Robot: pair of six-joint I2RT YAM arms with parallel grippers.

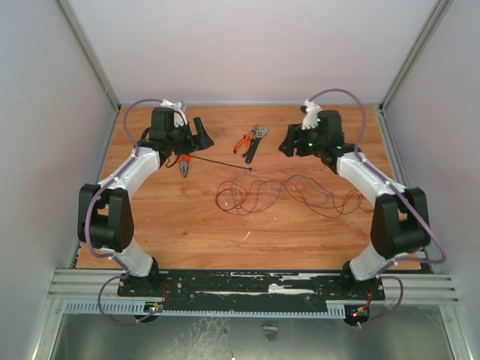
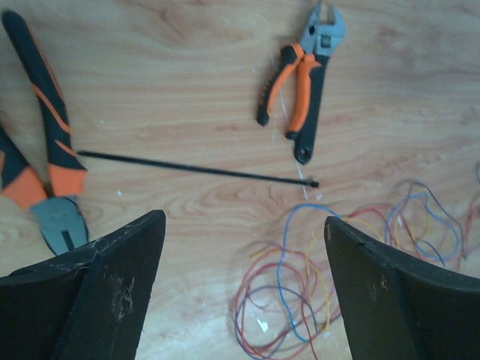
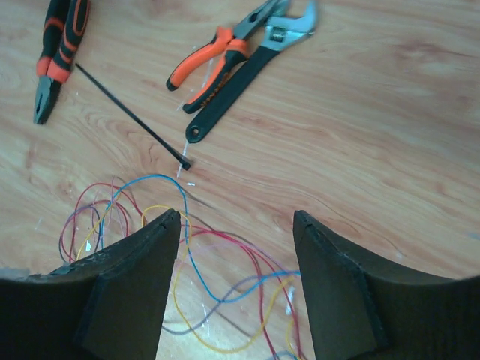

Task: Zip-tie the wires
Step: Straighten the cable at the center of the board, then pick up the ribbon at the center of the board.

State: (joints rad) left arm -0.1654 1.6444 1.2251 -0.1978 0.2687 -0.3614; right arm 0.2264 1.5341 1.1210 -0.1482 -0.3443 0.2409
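The wires (image 1: 277, 193) lie in a loose tangle of red, yellow, blue and dark loops on the wooden table, right of centre. The zip tie (image 1: 221, 164), a thin black strip, lies flat just behind their left end. My left gripper (image 1: 201, 135) hovers at the back left, open and empty. Its wrist view shows the zip tie (image 2: 195, 169) ahead of the left gripper (image 2: 244, 225) and wires (image 2: 315, 285) below between the fingers. My right gripper (image 1: 287, 141) hovers at the back right, open and empty. In its wrist view, wires (image 3: 217, 277) run under the right gripper (image 3: 236, 221), with the zip tie (image 3: 131, 116) ahead on the left.
Orange-handled pliers (image 1: 241, 142) and a black-handled wrench (image 1: 255, 142) lie together at the back centre. A second pair of orange-and-black pliers (image 1: 184, 165) lies by the zip tie's left end. Grey walls enclose the table on three sides.
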